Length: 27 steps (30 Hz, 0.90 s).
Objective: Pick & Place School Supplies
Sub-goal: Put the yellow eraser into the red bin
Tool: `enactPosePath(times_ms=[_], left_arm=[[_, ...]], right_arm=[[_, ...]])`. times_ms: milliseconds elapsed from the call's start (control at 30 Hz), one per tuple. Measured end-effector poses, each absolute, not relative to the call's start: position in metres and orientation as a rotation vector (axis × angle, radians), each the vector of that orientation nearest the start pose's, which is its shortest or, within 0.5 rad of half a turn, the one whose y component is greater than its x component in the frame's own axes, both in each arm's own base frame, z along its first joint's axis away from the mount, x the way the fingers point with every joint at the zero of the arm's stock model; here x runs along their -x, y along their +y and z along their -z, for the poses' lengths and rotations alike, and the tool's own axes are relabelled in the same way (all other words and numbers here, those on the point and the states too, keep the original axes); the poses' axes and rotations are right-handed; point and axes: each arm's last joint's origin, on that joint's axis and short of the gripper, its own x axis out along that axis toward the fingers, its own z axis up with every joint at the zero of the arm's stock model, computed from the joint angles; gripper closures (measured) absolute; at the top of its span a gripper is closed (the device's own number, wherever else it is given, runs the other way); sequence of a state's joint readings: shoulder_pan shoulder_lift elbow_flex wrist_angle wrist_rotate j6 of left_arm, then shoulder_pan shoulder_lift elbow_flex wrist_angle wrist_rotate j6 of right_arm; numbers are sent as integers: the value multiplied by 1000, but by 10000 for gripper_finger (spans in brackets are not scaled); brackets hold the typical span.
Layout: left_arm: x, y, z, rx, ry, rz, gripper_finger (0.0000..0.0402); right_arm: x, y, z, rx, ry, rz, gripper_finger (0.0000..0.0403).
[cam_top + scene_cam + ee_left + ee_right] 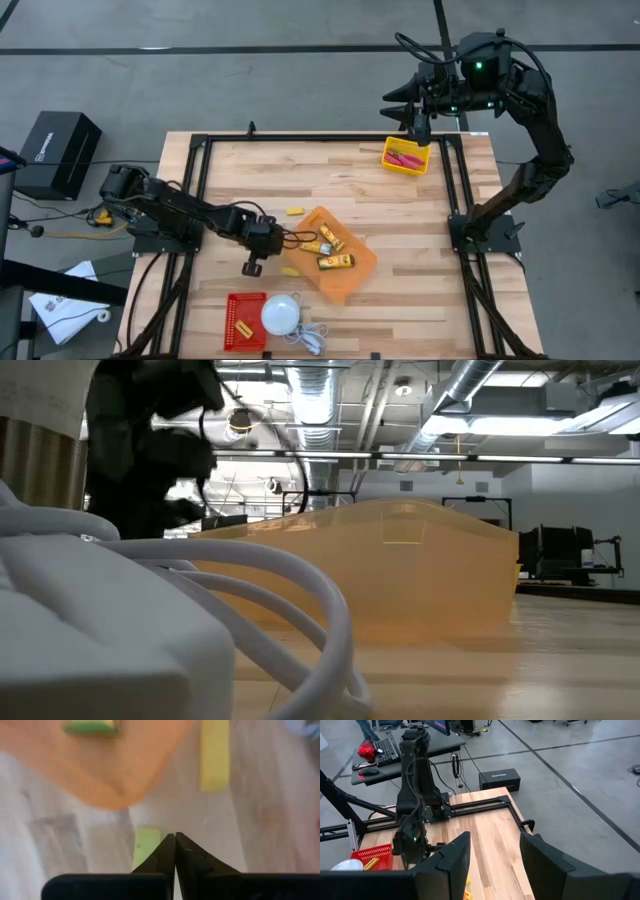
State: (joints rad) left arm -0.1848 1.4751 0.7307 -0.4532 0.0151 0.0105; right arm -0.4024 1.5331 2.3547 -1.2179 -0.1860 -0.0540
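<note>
My left gripper (283,240) is low over the table at the orange tray's (352,278) left edge, fingers shut (175,838). A small yellow block (146,847) lies just past its fingertips. A second yellow block (215,755) lies farther off, by the tray's corner (107,775). Three orange-yellow packets (332,250) lie in the tray. Another yellow block (295,211) rests on the wood. Two red-handled scissors (404,157) lie in the yellow bin (388,160). My right gripper (420,128) hangs open (492,865) above that bin. My left gripper's shut fingertips (169,842) point down at the table right beside the small yellow block's near end (145,855). I cannot tell whether they touch it. The block lies flat on the wood.
A red bin (243,322) with a yellow piece, a white dome (282,313) and its cord (312,338) sit at the near edge; the cord (250,590) fills the low view's foreground before the tray wall (400,570). Black frame rails (455,200) border the table.
</note>
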Motion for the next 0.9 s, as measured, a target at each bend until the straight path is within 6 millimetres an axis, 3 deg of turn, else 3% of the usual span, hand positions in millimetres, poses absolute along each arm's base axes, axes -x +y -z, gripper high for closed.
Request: enactPosePath(times_ms=[333, 567, 767, 900], left_arm=[[-238, -23, -194, -23, 1025, 60, 372], [-238, -17, -195, 36, 1030, 54, 311], [-246, -9, -209, 137, 957, -30, 326], [-255, 18, -211, 192, 892, -126, 358]], right_arm=[[-204, -88, -551, -60, 382, 228, 239], [-204, -87, -551, -62, 377, 205, 239], [-204, -87, -551, -63, 376, 204, 239], [-207, -88, -552, -57, 357, 204, 239]])
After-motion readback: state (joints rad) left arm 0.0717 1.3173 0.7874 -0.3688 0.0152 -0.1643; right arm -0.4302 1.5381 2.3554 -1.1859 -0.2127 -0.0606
